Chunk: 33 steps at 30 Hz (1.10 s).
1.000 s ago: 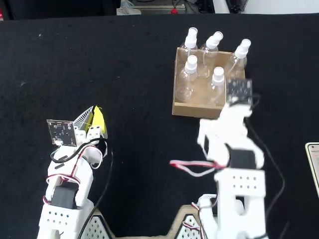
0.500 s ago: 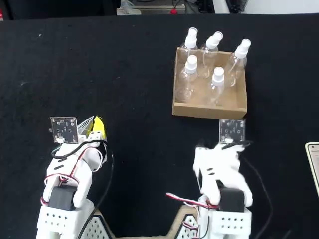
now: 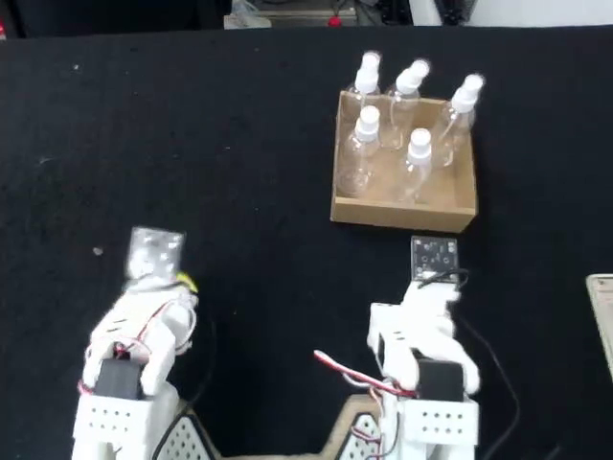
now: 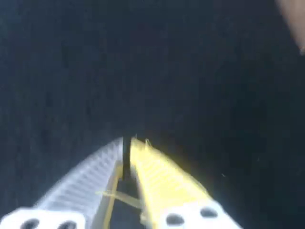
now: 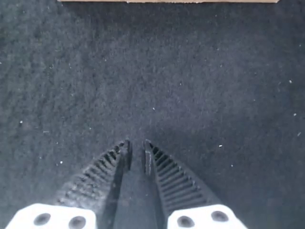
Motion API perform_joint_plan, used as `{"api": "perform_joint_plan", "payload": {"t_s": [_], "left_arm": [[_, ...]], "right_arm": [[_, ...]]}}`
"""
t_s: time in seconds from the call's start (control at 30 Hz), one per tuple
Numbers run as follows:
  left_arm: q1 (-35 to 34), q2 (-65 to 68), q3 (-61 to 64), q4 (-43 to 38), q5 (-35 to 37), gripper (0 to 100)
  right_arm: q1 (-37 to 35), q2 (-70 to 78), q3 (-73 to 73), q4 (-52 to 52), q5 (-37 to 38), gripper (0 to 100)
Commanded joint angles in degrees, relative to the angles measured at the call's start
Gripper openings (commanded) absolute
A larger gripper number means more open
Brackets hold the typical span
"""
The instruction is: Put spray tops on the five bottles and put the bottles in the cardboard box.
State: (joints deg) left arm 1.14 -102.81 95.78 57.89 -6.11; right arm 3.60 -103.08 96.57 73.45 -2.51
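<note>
Ahead of the right end effector (image 5: 137,144) (pressed together, like the left end effector (image 4: 127,141)), five capped bottles (image 3: 367,144) fill the cardboard box (image 3: 402,213); park clear.

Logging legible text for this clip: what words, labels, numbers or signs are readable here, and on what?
No text can be read.
cardboard box: plain walls, no print seen.
bottles: clear, no label seen.
circuit board on an arm's wrist: any marking is too small to read.
flat object at the table's edge: cut off, nothing legible.
</note>
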Motion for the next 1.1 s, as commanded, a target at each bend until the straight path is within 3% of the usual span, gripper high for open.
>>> {"api": "perform_joint_plan", "payload": {"t_s": [0.0,0.13,0.5,0.73,1.07], "left_arm": [[-0.48,-0.18,1.71,6.68,-3.96,4],[-0.40,-1.41,1.63,15.30,-4.75,3],[-0.57,-1.76,1.63,15.12,-4.48,3],[-11.56,-1.85,1.63,15.12,-4.48,3],[-12.18,-1.67,1.63,15.12,-4.48,3]], "right_arm": [[-0.09,-3.65,0.04,0.44,-0.09,1.9],[0.00,-3.65,0.04,0.44,-0.09,1.9],[0.00,-3.65,0.04,0.44,-0.09,1.9],[5.71,-5.85,-0.04,0.62,-0.09,1.9],[5.89,-5.49,-0.04,0.62,-0.09,1.9]]}}
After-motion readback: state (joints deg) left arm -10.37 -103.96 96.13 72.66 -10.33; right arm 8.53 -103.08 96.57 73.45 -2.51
